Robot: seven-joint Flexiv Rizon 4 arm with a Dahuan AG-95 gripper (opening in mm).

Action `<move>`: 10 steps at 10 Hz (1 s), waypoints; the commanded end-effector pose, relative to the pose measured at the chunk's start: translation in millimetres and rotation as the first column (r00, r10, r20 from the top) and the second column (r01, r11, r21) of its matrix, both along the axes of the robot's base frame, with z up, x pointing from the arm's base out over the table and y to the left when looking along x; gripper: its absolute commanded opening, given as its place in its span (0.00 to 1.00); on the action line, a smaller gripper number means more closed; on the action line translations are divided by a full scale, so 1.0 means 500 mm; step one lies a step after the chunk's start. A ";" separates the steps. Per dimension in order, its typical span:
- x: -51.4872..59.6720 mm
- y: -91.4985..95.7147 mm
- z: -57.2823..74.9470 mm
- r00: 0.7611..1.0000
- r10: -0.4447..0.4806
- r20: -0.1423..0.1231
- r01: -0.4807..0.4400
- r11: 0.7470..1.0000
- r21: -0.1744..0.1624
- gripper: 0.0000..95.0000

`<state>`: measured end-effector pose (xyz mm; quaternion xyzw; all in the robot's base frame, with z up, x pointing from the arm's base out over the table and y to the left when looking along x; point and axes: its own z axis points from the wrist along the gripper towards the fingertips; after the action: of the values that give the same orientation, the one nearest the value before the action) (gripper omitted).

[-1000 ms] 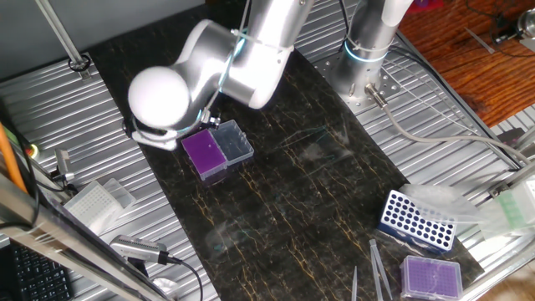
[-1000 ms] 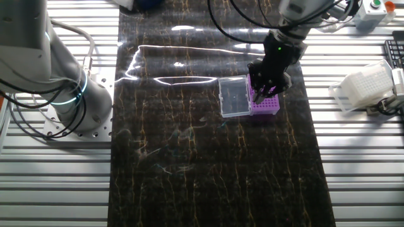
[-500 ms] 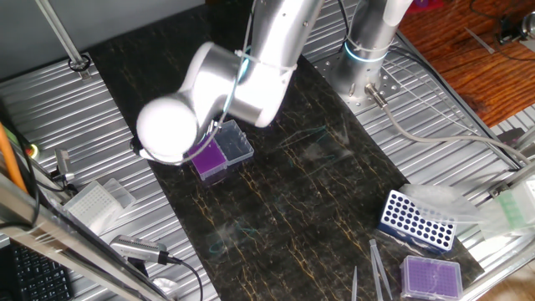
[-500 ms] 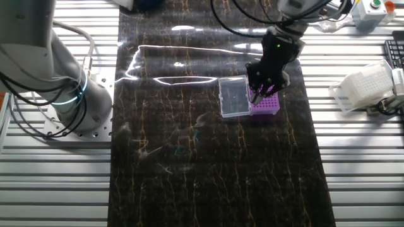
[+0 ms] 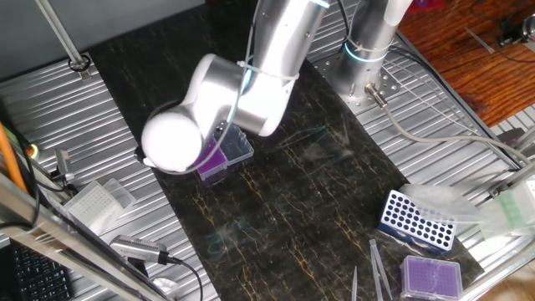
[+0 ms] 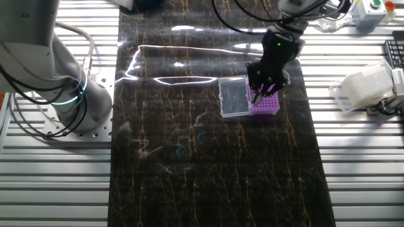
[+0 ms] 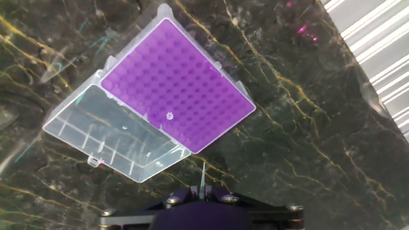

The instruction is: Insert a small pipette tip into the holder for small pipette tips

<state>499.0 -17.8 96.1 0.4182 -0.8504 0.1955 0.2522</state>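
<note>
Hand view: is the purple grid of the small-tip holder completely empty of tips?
No. One small pale tip already sits in a hole near the middle of the holder's purple grid, close to the clear lid.

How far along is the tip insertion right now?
Done: the holder has its lid open, and one hole seems already filled. In hand: the claw grips a small pipette tip, just off the grid's edge. Left: move over a free hole and push it in.
</note>
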 end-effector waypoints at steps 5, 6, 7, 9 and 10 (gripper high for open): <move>-0.016 0.007 -0.002 0.992 0.124 -0.025 -0.124 0.992 -0.010 0.00; -0.016 0.007 -0.002 0.990 0.137 -0.036 -0.138 0.990 -0.011 0.00; -0.016 0.007 -0.002 0.988 0.149 -0.047 -0.150 0.989 -0.016 0.00; -0.016 0.007 -0.002 0.976 0.195 -0.101 -0.203 0.977 -0.072 0.00; -0.016 0.007 -0.002 0.972 0.206 -0.113 -0.216 0.973 -0.081 0.00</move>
<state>489.2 -15.2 95.1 0.5004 -0.7832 0.2342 0.2851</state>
